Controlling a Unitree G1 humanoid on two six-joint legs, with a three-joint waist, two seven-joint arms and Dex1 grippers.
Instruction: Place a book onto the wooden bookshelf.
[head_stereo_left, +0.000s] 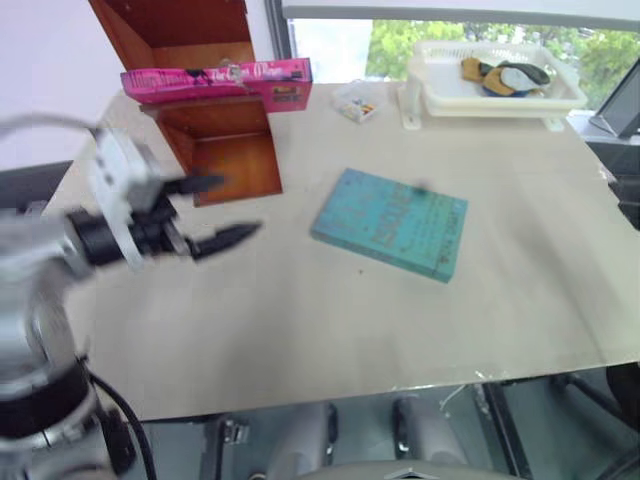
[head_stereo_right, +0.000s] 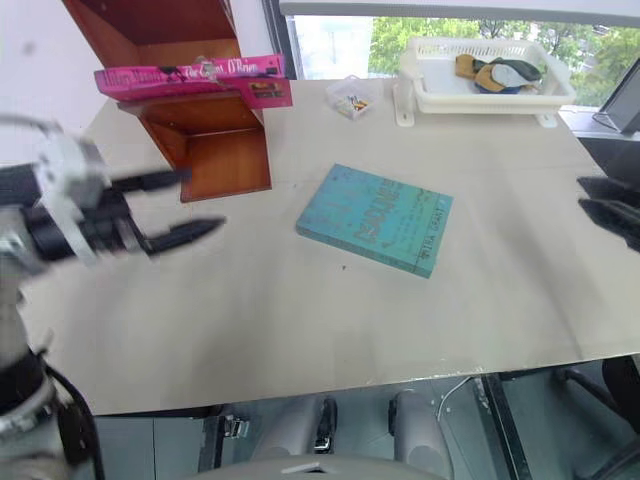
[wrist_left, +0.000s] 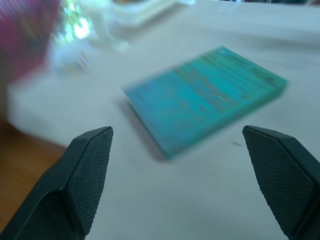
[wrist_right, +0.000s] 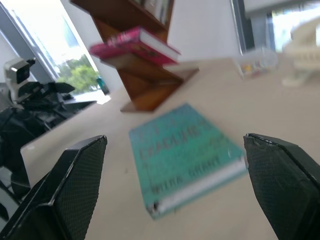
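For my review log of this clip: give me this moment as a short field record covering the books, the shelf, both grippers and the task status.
pink book: lying flat on a panel of the wooden bookshelf, overhanging its edge
teal book: flat on the table, apart from the shelf
white plastic tray: far side of table, holding small items
left gripper: open, empty, beside the shelf
right gripper: open, empty, facing the teal book
task status: pink book on shelf

The thick bright pink paperback book (head_stereo_left: 215, 80) lies flat on a shelf board of the reddish-brown wooden bookshelf (head_stereo_left: 225, 150), cover up, one end overhanging the panel. The bookshelf stands at the upper left of the frame, on the table's far corner.
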